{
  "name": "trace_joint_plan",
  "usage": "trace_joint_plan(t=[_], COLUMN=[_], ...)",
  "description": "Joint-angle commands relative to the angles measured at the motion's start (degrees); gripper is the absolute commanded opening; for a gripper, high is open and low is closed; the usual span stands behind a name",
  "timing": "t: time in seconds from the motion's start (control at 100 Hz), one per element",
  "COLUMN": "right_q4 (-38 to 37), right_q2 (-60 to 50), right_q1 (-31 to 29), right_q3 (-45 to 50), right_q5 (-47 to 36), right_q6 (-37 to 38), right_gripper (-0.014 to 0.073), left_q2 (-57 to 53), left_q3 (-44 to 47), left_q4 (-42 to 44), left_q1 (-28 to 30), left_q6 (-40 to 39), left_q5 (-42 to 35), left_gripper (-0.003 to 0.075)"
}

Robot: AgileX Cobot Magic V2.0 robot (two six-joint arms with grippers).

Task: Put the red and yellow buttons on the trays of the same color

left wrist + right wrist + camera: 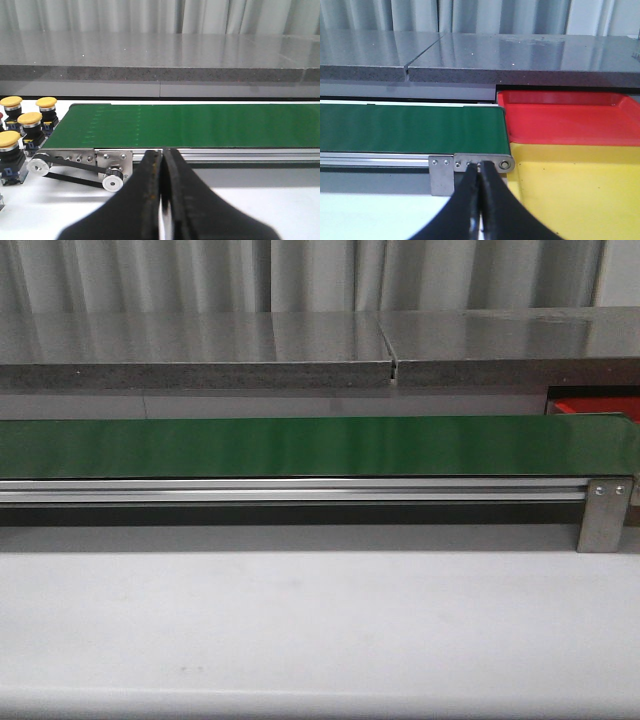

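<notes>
We are seeing the green belt (300, 447) running lengthwise across the desk (300, 630), left to right, its surface bare. At its left end, 4 yellow buttons (22, 127) are standing upright, caps facing up, just beside the pulley; a red button is partly showing. At its right end, the red tray (565, 117) is lying behind the yellow tray (575, 195), edges touching. We are holding the left gripper (162, 160) and right gripper (480, 172) pressed together, pinching nothing, both pointing toward the belt.

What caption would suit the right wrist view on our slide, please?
Shut right gripper facing the green belt's end, red tray and yellow tray alongside.
</notes>
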Motion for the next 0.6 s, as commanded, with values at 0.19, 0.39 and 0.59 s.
trace_joint_plan(t=[0.19,0.39,0.59], right_q4=[0.06,0.06,0.06], right_q2=[-1.02,-1.02,-1.02], right_q1=[0.04,0.04,0.04], right_q3=[-1.24,-1.24,-1.24], right_q5=[-4.61,-4.61,-4.61], right_q6=[-0.38,-0.38,-0.38], right_gripper=[-0.0117,-0.0117,-0.0117], left_q2=[3.00,9.64,15.18], left_q3=[-12.67,-18.44,-20.96], left_q4=[0.00,0.00,0.00], left_q1=[-0.34,-0.34,-0.34], left_q6=[-0.42,-0.42,-0.42], left_q5=[5.01,8.45,8.33], left_gripper=[-0.0020,-0.0020,-0.0020])
